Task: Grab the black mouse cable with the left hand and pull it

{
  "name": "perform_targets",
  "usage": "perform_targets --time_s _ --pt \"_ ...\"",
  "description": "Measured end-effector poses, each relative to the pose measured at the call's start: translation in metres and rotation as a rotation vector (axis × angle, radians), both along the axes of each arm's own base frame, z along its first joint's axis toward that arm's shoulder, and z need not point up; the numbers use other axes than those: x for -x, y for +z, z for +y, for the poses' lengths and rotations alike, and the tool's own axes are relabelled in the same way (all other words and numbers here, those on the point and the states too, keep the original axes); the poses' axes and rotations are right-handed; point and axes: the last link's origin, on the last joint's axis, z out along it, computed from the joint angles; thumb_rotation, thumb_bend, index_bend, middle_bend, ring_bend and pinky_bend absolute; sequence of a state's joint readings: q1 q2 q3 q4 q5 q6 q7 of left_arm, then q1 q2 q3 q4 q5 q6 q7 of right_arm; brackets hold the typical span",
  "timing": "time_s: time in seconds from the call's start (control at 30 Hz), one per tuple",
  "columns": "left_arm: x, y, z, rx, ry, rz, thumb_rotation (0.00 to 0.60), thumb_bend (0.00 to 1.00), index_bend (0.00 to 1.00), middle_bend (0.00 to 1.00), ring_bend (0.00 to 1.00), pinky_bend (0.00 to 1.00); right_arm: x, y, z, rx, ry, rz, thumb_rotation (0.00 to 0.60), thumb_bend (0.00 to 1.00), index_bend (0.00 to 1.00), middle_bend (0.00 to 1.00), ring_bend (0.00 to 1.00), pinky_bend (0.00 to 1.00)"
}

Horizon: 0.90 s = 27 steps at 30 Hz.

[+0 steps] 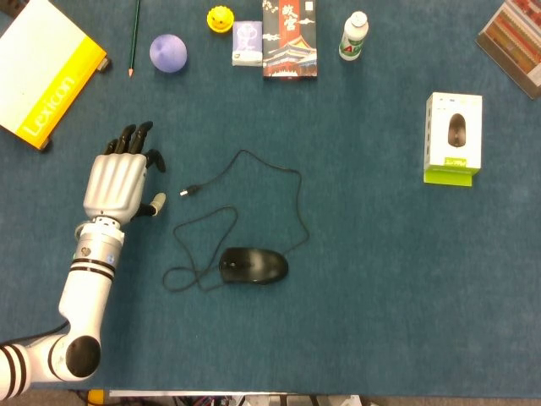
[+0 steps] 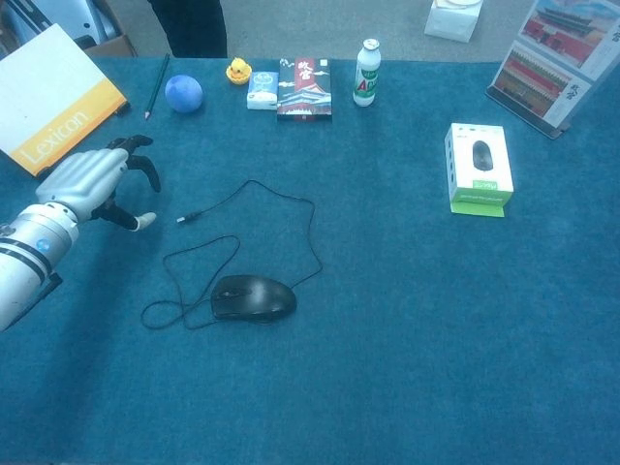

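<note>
Left hand point(image 1: 118, 179) low over the blue cloth point(image 1: 380, 279), palm down, fingers spread and gently curled, thumb tip out toward the plug — nothing held. Same left hand in the chest view point(image 2: 97, 181), silver back up, dark fingertips hooked downward, thumb just left of the cable's free end but apart from it. Right hand nowhere in either view.

Black mouse cable point(image 1: 254, 169) loose on the cloth: plug end point(image 1: 188, 191) just right of the thumb, then an arch up and over to the right, down past the mouse, and a loop round its left side. Black mouse point(image 1: 254, 266) below the middle of the arch, the loop touching its left end. In the chest view, black mouse cable point(image 2: 281, 199) and black mouse point(image 2: 254, 297) in the same lie.

Along the far edge — yellow-and-white book point(image 1: 46, 72), pencil point(image 1: 133, 38), blue ball point(image 1: 168, 52), yellow toy point(image 1: 221, 18), small white pack point(image 1: 247, 43), dark printed box point(image 1: 290, 38), white bottle point(image 1: 354, 36). Well off to the right, a boxed mouse point(image 1: 455, 137) on its green base.
</note>
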<state>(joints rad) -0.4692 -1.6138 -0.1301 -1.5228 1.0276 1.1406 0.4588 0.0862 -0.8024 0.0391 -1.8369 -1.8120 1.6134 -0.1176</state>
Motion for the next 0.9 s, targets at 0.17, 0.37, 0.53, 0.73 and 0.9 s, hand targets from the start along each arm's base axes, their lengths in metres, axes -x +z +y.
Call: perform_targets --time_s 0.17,0.37,0.53,0.73,0.9 --pt "-0.001 -0.001 0.000 -0.005 -0.002 -0.009 0.600 0.27 0.43 0.05 0.02 0.16 -0.001 0.001 0.001 0.004 0.011 -0.004 0.600 0.20 0.34 0.26 0.18 0.30" --pt "-0.005 -0.004 -0.001 -0.010 -0.001 -0.034 0.600 0.27 0.43 0.05 0.02 0.16 -0.003 0.002 0.003 0.010 0.021 -0.012 0.600 0.20 0.34 0.26 0.18 0.30" --pt "-0.010 -0.007 -0.001 -0.016 0.004 -0.063 0.600 0.27 0.43 0.05 0.02 0.15 -0.006 0.005 0.006 0.020 0.046 -0.035 0.600 0.20 0.34 0.26 0.18 0.30" --pt "-0.009 -0.009 -0.003 -0.035 0.000 -0.053 0.600 0.27 0.43 0.05 0.02 0.15 -0.007 0.010 0.009 0.033 0.070 -0.065 0.600 0.20 0.34 0.26 0.18 0.30" --pt "-0.008 -0.012 -0.007 -0.050 0.000 -0.044 0.600 0.27 0.43 0.05 0.02 0.15 -0.007 0.012 0.011 0.039 0.081 -0.084 0.600 0.20 0.34 0.26 0.18 0.30"
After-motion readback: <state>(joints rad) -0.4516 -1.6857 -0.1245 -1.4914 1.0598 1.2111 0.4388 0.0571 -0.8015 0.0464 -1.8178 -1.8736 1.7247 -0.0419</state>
